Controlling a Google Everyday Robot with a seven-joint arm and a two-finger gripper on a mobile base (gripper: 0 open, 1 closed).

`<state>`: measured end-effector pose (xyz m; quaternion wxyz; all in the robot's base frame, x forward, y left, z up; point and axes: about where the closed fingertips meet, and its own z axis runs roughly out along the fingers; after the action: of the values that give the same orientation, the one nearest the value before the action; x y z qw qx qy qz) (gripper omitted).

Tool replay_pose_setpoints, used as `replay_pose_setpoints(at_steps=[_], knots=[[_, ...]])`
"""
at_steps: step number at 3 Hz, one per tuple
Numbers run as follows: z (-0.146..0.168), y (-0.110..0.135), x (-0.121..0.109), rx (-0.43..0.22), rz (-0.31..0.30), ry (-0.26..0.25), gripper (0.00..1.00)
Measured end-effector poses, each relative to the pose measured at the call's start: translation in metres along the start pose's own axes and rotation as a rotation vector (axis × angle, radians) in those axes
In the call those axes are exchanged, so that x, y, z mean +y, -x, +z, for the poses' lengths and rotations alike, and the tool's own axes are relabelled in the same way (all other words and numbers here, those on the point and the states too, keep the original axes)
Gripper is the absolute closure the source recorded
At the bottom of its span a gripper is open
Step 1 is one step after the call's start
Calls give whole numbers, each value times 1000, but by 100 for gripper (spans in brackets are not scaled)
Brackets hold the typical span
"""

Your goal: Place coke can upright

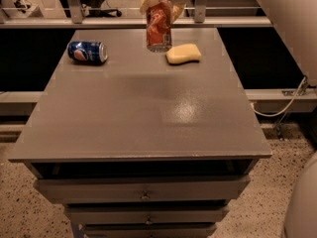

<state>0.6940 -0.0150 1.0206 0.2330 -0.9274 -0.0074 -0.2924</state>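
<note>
Grey worktop [138, 113], far part: coke can [159, 31] held in the air above it, near sponge [183, 53]; pincer [160, 6] clamped round its top. Lower it, check base sits flat, then release gently and lift straight.

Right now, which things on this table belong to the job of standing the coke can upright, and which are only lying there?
Belong to the job:
coke can, held in the air over the far part of the table
gripper, closed around the can's top

Only lying about:
blue Pepsi can, on its side, apart from the coke can
yellow sponge, near the coke can
</note>
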Motion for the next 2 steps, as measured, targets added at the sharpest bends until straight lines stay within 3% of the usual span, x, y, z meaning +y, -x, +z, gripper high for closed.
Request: replay_pose_setpoints(at_steps=[1, 2], knots=[[21, 12, 14, 32, -123, -88, 100], [21, 18, 40, 52, -179, -207, 100]])
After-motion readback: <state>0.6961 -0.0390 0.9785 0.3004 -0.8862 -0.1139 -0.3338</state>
